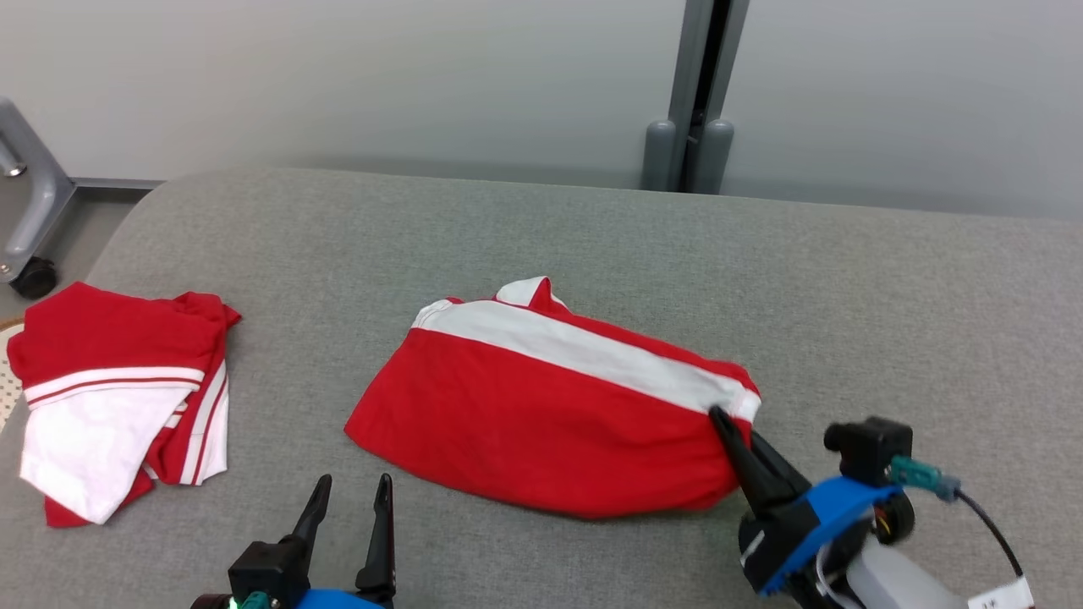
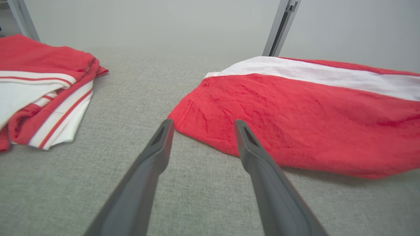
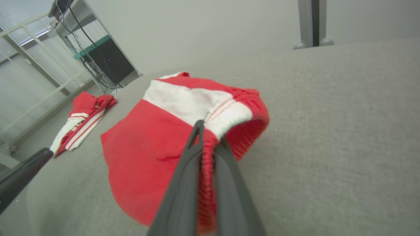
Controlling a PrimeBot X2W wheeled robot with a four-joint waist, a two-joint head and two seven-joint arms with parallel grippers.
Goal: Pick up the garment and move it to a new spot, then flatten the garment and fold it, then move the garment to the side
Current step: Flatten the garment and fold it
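A red garment (image 1: 541, 406) with a broad white band lies folded in the middle of the grey surface (image 1: 592, 237). My right gripper (image 1: 728, 431) is shut on the garment's right end, red cloth (image 3: 206, 164) pinched between its two fingers and the edge lifted a little. The same garment (image 2: 295, 124) lies ahead and to the right in the left wrist view. My left gripper (image 1: 354, 486) stands open near the front edge, just short of the garment's left corner, with nothing between its fingers (image 2: 164, 137).
A second red and white garment (image 1: 118, 406) lies folded at the surface's left end. A grey post (image 1: 694, 101) stands behind the far edge, and a grey frame with a caster (image 1: 34, 275) sits off the left side.
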